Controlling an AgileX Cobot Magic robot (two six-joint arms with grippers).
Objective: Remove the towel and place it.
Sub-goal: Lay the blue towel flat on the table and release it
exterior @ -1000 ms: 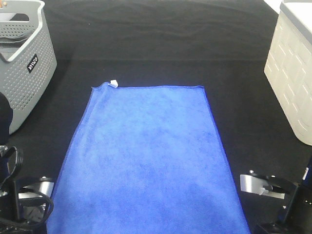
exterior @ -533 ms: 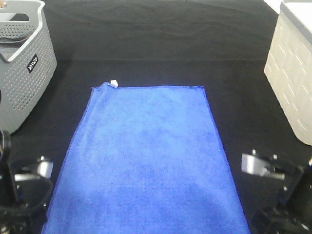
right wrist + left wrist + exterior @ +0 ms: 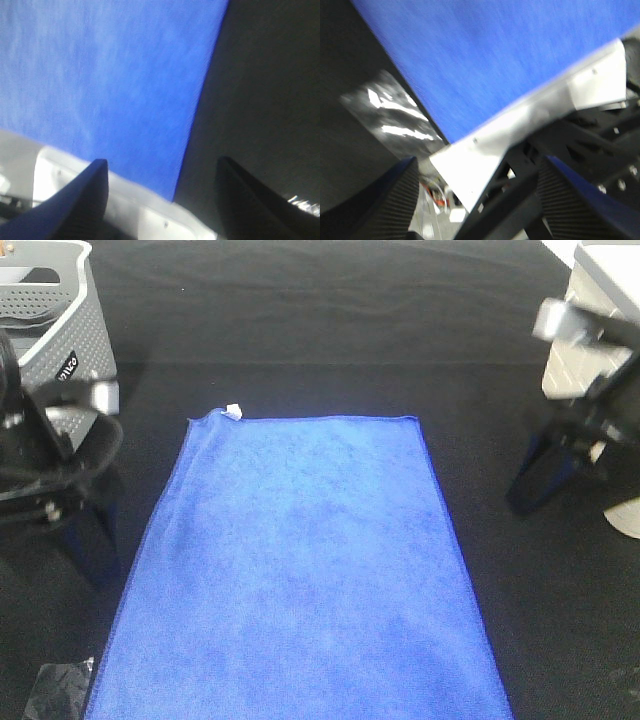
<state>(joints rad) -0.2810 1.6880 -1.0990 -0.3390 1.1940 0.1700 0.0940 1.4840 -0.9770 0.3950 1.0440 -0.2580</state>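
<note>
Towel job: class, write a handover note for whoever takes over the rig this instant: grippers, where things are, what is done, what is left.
Left gripper: jaws open, empty, beside the left edge of the towel.
Right gripper: jaws open, empty, beside its right edge.
Towel: spread flat on the black table, neither gripper touching it.
Done: the towel is placed and let go.
Left: only to draw the arms back.

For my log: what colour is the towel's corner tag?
The tag is white; exterior high view.
</note>
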